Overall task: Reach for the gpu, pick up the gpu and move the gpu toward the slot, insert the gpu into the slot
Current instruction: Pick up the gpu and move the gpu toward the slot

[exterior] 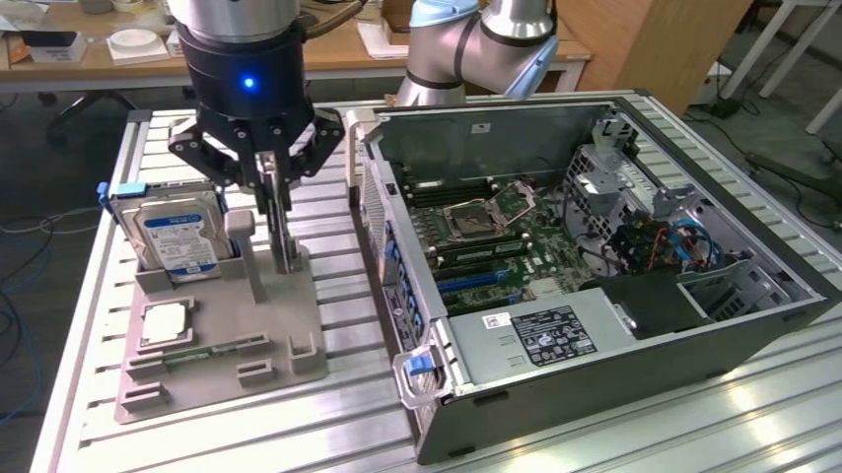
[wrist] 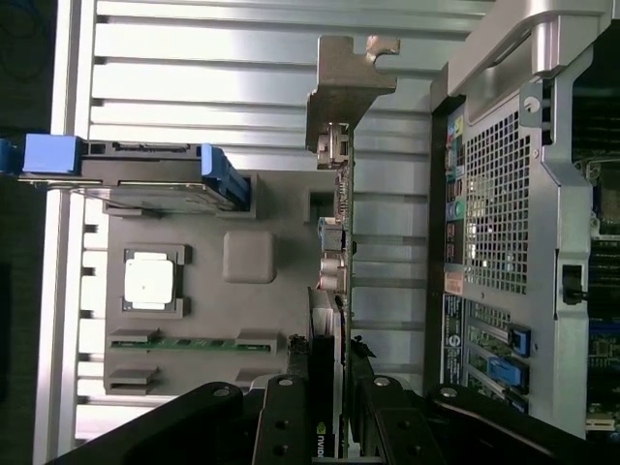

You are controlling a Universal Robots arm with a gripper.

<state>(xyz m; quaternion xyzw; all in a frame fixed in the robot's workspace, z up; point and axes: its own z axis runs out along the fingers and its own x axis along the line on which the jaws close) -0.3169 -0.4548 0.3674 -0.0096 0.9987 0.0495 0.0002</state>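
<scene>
From the exterior view I see the gripper point(exterior: 272, 209) lowered over the grey holder tray point(exterior: 306, 357), its two fingers straddling the gpu point(exterior: 287, 244). The card stands upright on edge in the tray, beside the hard drive point(exterior: 177, 239) and above the square processor chip point(exterior: 164, 323). The open computer case point(exterior: 593, 394) sits to the exterior view's right, and the blue slot point(exterior: 474, 282) lies on its motherboard, well apart from the card.

On the wrist view I look along the gpu point(wrist: 333, 266) edge-on, its metal bracket point(wrist: 345, 92) at the far end. The gripper point(wrist: 329, 373) has its jaws pinching the card's two faces. The hard drive point(wrist: 145, 184) and chip point(wrist: 150, 283) rest in the tray point(wrist: 213, 315).
</scene>
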